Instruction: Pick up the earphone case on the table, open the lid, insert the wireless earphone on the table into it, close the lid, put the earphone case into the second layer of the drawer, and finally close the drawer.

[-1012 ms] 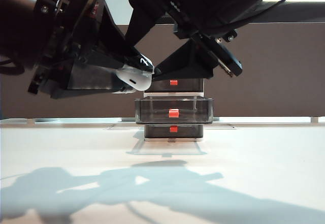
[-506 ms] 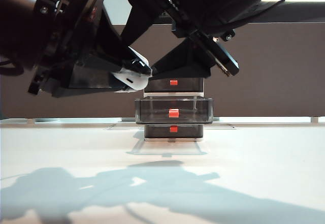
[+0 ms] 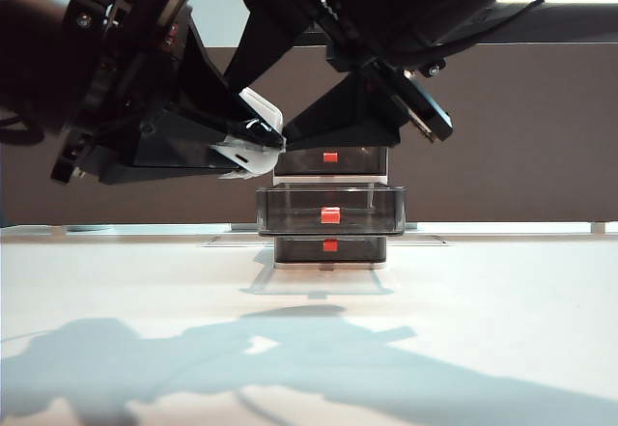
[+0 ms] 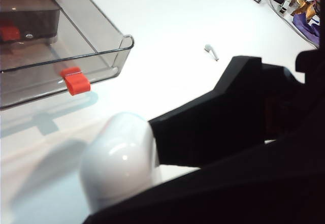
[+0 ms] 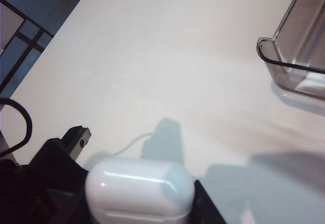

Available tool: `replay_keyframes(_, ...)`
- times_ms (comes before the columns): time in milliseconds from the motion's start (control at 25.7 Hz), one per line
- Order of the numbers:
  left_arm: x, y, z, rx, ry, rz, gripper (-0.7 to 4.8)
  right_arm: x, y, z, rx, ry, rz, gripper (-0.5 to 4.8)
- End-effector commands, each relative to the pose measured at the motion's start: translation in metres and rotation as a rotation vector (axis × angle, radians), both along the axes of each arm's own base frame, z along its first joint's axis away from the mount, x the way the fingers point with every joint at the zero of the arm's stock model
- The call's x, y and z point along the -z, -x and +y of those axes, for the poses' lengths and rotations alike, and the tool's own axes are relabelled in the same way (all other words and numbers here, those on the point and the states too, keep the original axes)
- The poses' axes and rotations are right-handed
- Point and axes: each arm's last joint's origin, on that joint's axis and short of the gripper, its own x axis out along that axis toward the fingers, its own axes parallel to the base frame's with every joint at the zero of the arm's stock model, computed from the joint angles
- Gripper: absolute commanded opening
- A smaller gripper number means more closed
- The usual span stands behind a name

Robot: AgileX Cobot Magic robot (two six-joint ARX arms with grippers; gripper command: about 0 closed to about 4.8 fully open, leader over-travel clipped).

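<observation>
- The left gripper [image 3: 253, 146] pinches the earphone case [image 3: 253, 144] in the air, above the table [image 3: 309, 339] and before the drawer [image 3: 330, 204]; dark fingers hide most of it.
- The right gripper [image 3: 290, 136] is at the case too; I cannot tell its jaws' stand.
- A loose earphone [image 4: 211, 52] lies on the table.

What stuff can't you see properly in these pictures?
- Earphone case: in the exterior view, the left gripper hides most of it.
- Case lid seam: not visible in the left wrist view; the left gripper's black finger covers part of the case.
- Right gripper: its jaws are partly out of frame in the right wrist view.
- Wireless earphone: too small for detail.
- Top drawer: partly behind the arms.
</observation>
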Motion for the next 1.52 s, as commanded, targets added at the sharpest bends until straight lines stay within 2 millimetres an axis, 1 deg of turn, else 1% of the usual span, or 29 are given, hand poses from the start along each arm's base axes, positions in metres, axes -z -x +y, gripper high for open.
replay_keyframes(39, -0.009, -0.002, -0.002, -0.003, 0.052, -0.059, 0.65, 0.001, 0.003, 0.001, -0.059, 0.006, 0.025, 1.04)
replay_keyframes(78, -0.009, -0.002, -0.002, -0.003, 0.052, -0.059, 0.65, 0.001, 0.003, 0.002, -0.062, 0.005, 0.026, 1.1)
replay_keyframes(234, -0.009, -0.002, -0.001, -0.003, 0.052, -0.059, 0.65, 0.001, 0.003, 0.002, -0.069, 0.002, 0.028, 1.74)
replay_keyframes(350, -0.009, -0.002, -0.001, -0.003, 0.052, -0.059, 0.65, 0.001, 0.004, 0.002, -0.078, 0.0, 0.029, 1.83)
replay_keyframes(389, -0.009, -0.002, -0.001, -0.003, 0.052, -0.059, 0.65, 0.0, 0.004, 0.002, -0.088, 0.003, 0.022, 2.07)
replay_keyframes(467, -0.009, -0.002, -0.001, -0.003, 0.052, -0.059, 0.65, 0.001, 0.004, 0.002, -0.096, 0.009, 0.013, 2.83)
replay_keyframes(506, -0.009, -0.002, -0.001, -0.003, 0.052, -0.059, 0.65, 0.001, 0.004, 0.002, -0.095, 0.009, 0.013, 3.12)
replay_keyframes(545, -0.009, -0.002, -0.001, -0.003, 0.052, -0.059, 0.65, 0.001, 0.004, 0.002, -0.095, 0.009, 0.013, 3.2)
replay_keyframes(701, -0.009, -0.002, -0.001, -0.003, 0.052, -0.059, 0.65, 0.0, 0.003, 0.001, -0.097, 0.014, -0.001, 3.22)
replay_keyframes(779, -0.009, -0.002, -0.001, -0.003, 0.052, -0.059, 0.65, -0.001, 0.003, 0.0, -0.101, 0.018, -0.013, 3.45)
replay_keyframes(896, -0.009, -0.002, -0.001, -0.003, 0.052, -0.059, 0.65, -0.004, 0.001, -0.003, -0.092, 0.012, -0.018, 3.51)
replay_keyframes(1051, -0.009, -0.002, -0.001, -0.003, 0.052, -0.059, 0.65, -0.01, -0.001, -0.015, -0.08, 0.036, -0.033, 3.51)
replay_keyframes(1324, -0.009, -0.002, -0.001, -0.003, 0.052, -0.059, 0.65, -0.019, 0.001, -0.029, -0.07, 0.057, -0.054, 3.51)
replay_keyframes(1519, -0.009, -0.002, -0.001, 0.0, 0.043, -0.071, 0.65, -0.032, 0.003, -0.046, -0.032, 0.049, -0.078, 3.5)
